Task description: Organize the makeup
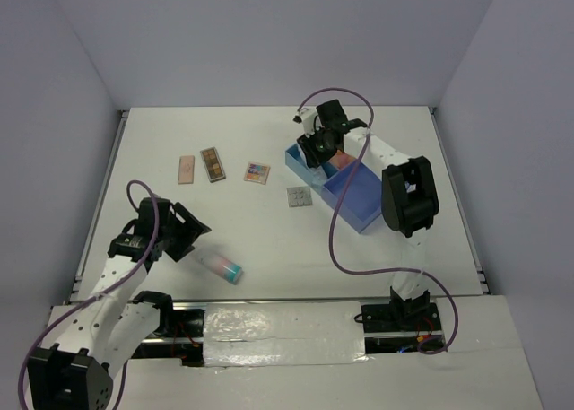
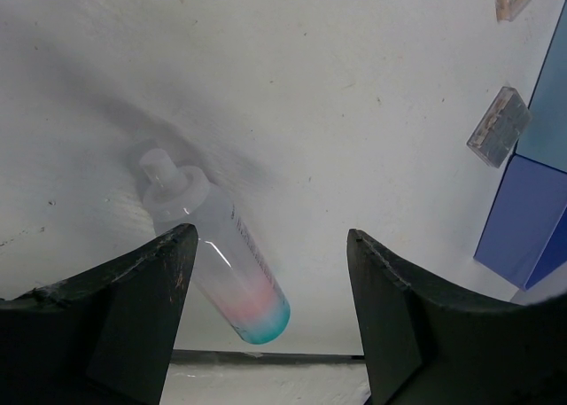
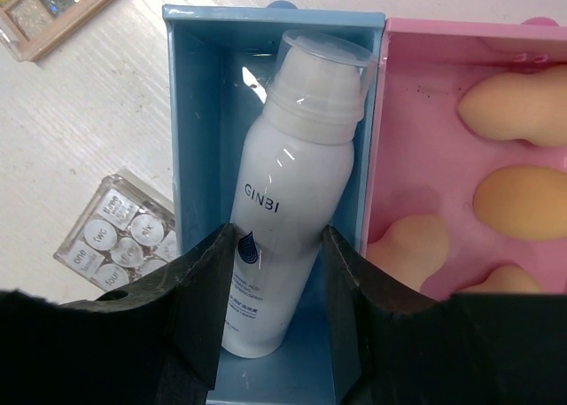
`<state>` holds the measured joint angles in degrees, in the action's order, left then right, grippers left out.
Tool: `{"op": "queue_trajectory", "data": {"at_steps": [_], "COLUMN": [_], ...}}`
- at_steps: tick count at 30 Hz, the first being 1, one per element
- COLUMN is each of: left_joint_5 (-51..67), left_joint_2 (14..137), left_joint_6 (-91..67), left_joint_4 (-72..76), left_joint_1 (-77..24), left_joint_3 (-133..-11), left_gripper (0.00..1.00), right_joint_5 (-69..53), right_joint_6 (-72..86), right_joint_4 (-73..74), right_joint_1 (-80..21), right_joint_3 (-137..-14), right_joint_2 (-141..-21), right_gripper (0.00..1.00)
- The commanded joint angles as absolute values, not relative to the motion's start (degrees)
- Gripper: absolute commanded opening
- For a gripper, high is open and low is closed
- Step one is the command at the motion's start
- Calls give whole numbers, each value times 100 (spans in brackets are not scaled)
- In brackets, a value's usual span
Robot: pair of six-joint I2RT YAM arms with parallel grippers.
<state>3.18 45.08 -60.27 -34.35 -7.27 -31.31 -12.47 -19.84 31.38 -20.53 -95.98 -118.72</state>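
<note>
A pinkish teal-based tube (image 1: 221, 266) lies on the table at the front left. In the left wrist view the tube (image 2: 221, 263) lies between my left gripper's fingers, nearer the left finger. My left gripper (image 2: 270, 245) is open just above it, also seen in the top view (image 1: 197, 244). My right gripper (image 3: 279, 245) is over the tray (image 1: 354, 195), its fingers pressed on both sides of a white bottle (image 3: 292, 183) lying in the blue end compartment. Several tan sponges (image 3: 523, 201) lie in the pink compartment. Peach (image 1: 186, 169), brown (image 1: 213, 164), multicoloured (image 1: 257, 172) and grey (image 1: 299, 197) palettes lie on the table.
The pink-and-blue tray stands right of centre, its blue wall (image 2: 532, 219) at the right edge of the left wrist view. The grey palette (image 3: 120, 237) lies just left of the tray. Purple cables loop over both arms. White walls close the table on three sides.
</note>
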Motion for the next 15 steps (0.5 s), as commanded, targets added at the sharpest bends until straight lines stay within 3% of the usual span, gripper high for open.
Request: {"op": "queue_trajectory", "data": {"at_steps": [1, 15], "left_joint_5": [387, 518], "left_joint_2": [4456, 4465], "left_joint_6": [-6056, -5968], "left_joint_4": [-3305, -3208], "left_joint_1": [-703, -694], "left_joint_3": [-3050, -3050], "left_gripper": [81, 81], "right_joint_5": [-905, -976], "right_joint_6": [-2469, -2698], "right_joint_4": [2980, 3015], "right_joint_1": [-2065, -2171], "right_joint_3": [-9527, -9483], "right_joint_2": [-11444, -11223], "right_gripper": [36, 43]}}
